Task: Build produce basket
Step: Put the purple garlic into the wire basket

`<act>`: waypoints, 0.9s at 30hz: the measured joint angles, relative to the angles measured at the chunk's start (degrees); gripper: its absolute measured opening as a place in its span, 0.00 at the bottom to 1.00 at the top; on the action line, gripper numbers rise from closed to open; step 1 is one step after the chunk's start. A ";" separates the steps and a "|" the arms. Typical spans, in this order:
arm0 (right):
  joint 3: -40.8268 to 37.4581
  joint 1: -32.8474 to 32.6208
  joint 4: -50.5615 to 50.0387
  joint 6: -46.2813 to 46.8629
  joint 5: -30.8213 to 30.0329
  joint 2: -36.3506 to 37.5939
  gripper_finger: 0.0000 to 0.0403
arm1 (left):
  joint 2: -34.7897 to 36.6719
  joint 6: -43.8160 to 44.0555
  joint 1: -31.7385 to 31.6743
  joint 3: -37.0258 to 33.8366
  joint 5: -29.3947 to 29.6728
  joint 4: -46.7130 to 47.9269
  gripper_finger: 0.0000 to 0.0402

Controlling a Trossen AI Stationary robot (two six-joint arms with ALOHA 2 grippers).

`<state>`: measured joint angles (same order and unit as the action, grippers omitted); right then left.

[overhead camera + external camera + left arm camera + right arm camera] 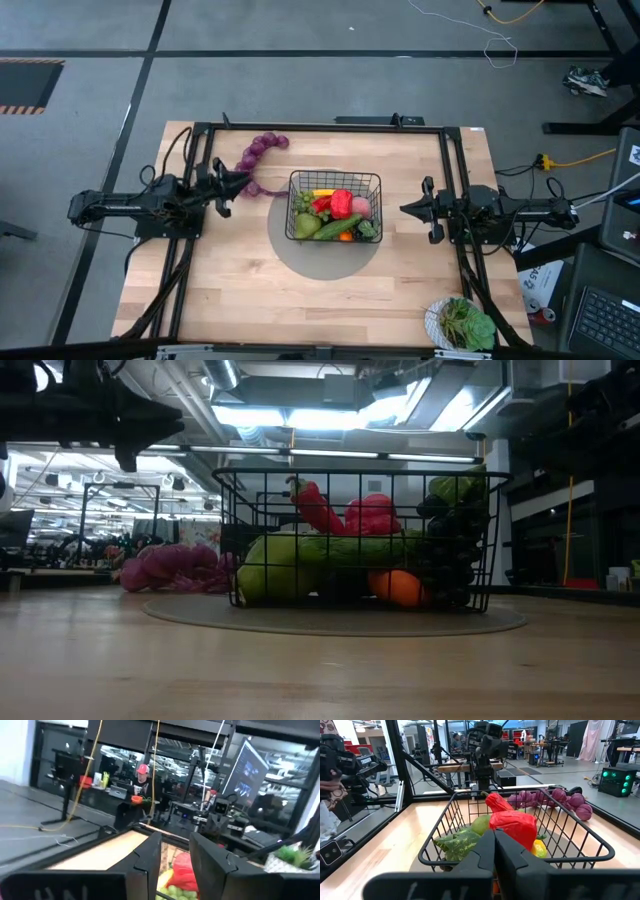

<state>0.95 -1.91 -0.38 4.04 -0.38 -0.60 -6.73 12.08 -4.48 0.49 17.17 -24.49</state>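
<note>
Filled basket (pixel 334 207) between two raised grippers.
Left gripper (pixel 243 181), jaws slightly apart and empty, has the purple onion string (pixel 261 151) just beside it; right gripper (pixel 405 209), jaws together, faces the basket's produce (pixel 338 212).

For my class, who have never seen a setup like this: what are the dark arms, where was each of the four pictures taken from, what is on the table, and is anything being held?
These are two robot arms at a wooden table. One picture looks straight down, one looks level across the tabletop, and two come from cameras on the arms' wrists.

In the middle stands a black wire basket filled with toy produce, including a red pepper. A string of purple onions lies on the table outside it, near the left end effector. A white bowl of leafy greens sits at one corner.

The left end effector's fingers stand slightly apart with nothing between them. The right end effector is shut and empty, beside the basket.
</note>
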 joint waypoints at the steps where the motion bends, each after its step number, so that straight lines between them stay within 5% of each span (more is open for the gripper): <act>1: 0.00 0.00 0.00 0.00 0.00 0.00 0.01 | -0.01 -0.89 0.02 0.00 0.74 -0.09 0.24; 9: 0.00 -0.01 0.00 -0.01 0.00 0.00 0.01 | -3.93 11.34 -0.01 6.10 16.34 14.73 0.24; 17: 0.00 0.00 0.00 -0.01 0.00 0.00 0.01 | -20.19 17.83 -0.05 19.24 25.62 33.02 0.24; 27: 0.00 0.00 0.00 -0.01 0.00 -0.02 0.01 | -42.14 29.88 -9.75 33.18 23.07 53.63 0.24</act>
<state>0.95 -1.91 -0.38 4.03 -0.38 -0.62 -48.87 41.96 -14.23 33.68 40.24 29.14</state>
